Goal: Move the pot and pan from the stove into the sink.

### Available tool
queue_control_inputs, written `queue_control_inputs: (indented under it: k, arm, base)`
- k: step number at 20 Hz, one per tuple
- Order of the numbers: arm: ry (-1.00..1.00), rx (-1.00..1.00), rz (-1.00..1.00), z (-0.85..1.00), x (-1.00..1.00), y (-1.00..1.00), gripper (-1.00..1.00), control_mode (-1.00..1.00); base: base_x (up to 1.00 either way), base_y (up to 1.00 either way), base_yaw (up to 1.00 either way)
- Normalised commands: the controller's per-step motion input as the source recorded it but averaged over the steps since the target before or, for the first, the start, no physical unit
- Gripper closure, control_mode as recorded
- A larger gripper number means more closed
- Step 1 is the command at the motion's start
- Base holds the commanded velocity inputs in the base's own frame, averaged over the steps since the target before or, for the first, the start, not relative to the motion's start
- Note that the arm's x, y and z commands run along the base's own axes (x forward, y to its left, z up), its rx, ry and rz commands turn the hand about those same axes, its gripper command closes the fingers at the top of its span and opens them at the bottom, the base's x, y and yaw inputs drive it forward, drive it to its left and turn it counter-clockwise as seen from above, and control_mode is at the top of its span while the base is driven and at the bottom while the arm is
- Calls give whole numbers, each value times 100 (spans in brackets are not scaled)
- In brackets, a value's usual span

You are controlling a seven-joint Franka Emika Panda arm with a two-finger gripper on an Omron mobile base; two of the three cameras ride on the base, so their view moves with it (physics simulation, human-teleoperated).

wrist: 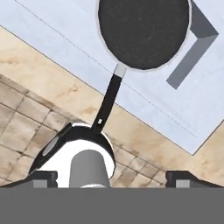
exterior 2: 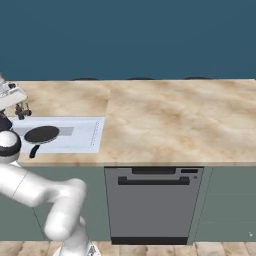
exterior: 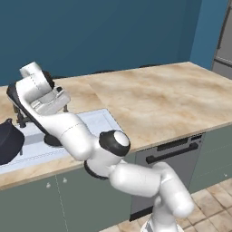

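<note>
Here the pan [wrist: 143,33] lies in the sink [wrist: 65,35], counter [wrist: 43,78] alongside.

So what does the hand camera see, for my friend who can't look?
A black frying pan lies in the pale sink, its long handle pointing over the beige counter edge. The open gripper hangs above it, holding nothing.

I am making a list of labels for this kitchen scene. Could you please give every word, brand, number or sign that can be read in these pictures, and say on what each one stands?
None: no readable text in any view.
The dishwasher front is plain, with no brand or numbers.
The pan in the sink, the pot and the counter bear no marks.
</note>
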Motion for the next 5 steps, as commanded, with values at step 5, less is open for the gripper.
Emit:
queue_control_inputs:
  k: [5]
  arm:
    - [-4, 7, 11, 0, -99, -13, -100, -100]
  base:
    - [0, 0, 0]
